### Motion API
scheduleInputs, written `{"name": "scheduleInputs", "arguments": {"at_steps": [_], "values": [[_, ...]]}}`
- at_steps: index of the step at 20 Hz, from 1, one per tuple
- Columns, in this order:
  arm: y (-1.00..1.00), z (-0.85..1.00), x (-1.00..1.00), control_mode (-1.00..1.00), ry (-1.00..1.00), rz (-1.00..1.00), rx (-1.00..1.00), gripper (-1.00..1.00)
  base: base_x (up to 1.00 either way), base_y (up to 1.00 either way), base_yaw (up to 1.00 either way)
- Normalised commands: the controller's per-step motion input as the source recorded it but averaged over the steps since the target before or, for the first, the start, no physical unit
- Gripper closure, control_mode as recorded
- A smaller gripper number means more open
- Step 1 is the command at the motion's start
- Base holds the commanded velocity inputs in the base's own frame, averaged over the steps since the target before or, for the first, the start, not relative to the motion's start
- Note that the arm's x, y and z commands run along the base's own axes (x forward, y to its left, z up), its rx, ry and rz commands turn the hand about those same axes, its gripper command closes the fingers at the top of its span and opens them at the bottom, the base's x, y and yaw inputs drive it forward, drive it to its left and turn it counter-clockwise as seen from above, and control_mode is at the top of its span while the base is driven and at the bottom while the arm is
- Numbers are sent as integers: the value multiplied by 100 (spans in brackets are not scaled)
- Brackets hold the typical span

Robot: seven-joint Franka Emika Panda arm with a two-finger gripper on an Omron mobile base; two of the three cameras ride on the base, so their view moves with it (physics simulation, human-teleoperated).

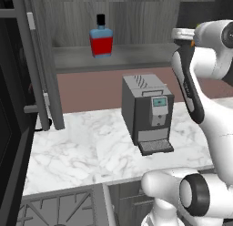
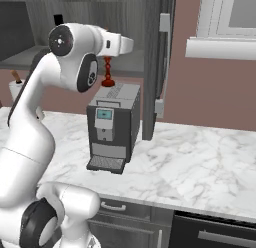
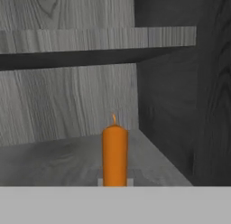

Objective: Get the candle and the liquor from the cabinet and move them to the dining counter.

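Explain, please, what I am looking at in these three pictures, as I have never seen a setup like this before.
This is a rendered kitchen with a white robot arm on a base that can drive. Two pictures come from cameras on that base, behind the arm to its left and right. The third comes from a camera on the hand, looking along the end effector. On the marble worktop stands a grey coffee machine. Above it the cabinet is open, and the liquor stands on its shelf. The arm is in front of the cabinet, where the hand view shows the candle very close. The end effector looks closed on the candle, though the contact itself is hard to see.
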Motion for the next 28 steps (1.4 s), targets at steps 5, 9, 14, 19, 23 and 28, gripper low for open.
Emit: {"name": "scheduleInputs", "arguments": {"at_steps": [5, 9, 14, 19, 23, 28], "values": [[27, 0, -62, -100, -4, 0, 0, 100, 0, 0, 0], [42, 0, -63, -100, -1, 0, -1, 100, 0, 0, 0], [18, 0, -87, -100, 0, 0, 0, 100, 0, 0, 0], [15, 0, -61, -100, 0, 2, 0, 100, 0, 0, 0], [8, 1, -41, -100, 1, 5, 0, 100, 0, 0, 0], [4, 0, -23, -100, 2, 10, 0, 100, 0, 0, 0]]}}
